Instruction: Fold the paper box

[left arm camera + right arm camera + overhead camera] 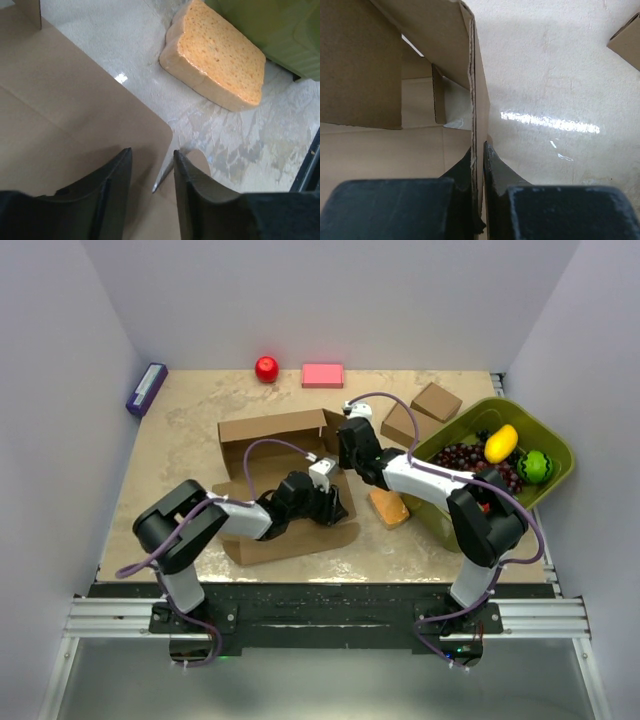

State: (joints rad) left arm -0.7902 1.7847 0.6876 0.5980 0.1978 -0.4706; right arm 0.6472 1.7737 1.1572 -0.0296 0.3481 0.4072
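- Top view: one paper box [270, 445] lies mid-bench [190, 405]. It is plain brown and part-folded, with its far wall raised. Two small closed boxes [436, 401] sit near the far right corner, and one sponge [389, 508] lies toward the near edge.
- Left wrist view: the left gripper [152, 175] has its jaws slightly spread around a flap edge of the paper box [65, 100]. Contact is possibly none. The sponge [220, 62] lies apart.
- Right wrist view: the right gripper [479, 162] has its jaws pinching the upright side wall of the paper box [365, 65].

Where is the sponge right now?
In the top view the sponge lies on the table right of centre, between the paper box and the green bin. The left wrist view shows it just beyond the box's flap.
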